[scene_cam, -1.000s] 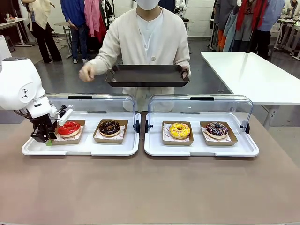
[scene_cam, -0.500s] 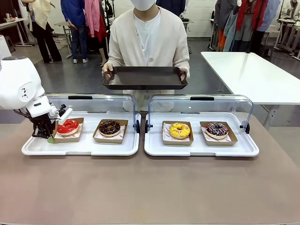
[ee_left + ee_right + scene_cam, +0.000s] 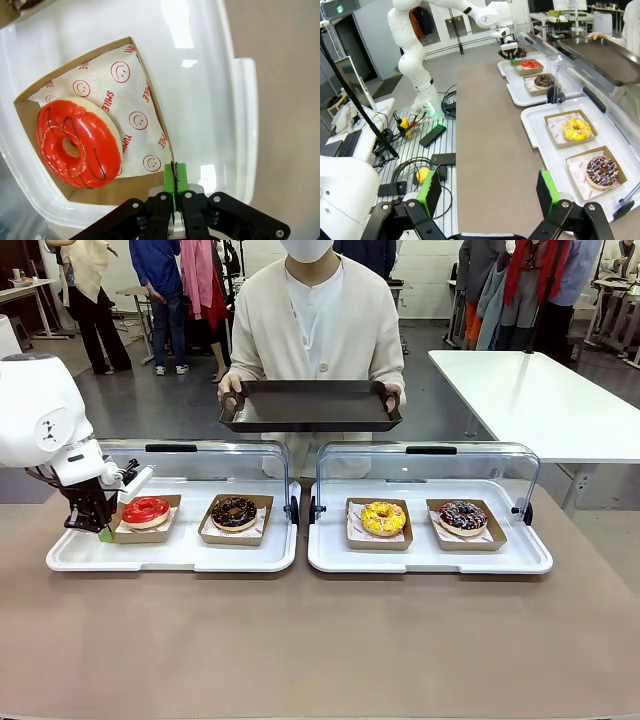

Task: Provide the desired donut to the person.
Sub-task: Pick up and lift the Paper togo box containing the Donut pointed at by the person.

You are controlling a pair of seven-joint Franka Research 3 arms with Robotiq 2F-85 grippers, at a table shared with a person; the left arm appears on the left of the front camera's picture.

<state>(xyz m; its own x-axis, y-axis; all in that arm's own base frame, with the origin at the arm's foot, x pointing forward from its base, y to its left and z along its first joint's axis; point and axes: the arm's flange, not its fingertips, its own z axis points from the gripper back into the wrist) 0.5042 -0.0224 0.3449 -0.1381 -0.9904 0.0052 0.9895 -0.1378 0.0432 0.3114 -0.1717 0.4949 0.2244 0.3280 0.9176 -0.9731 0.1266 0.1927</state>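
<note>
While my left pincer is shut tight on the rim of a cardboard box, the red donut lies in that box just beside the pads. It rests on paper printed "SMILE", at the left end of the white tray. A chocolate donut is boxed at the right end. My right pincer stands wide open and empty. The person holds a dark tray.

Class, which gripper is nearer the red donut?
Left. The left gripper is shut on the carton edge beside the red donut; the right gripper hangs open far off, past the second tray.
</note>
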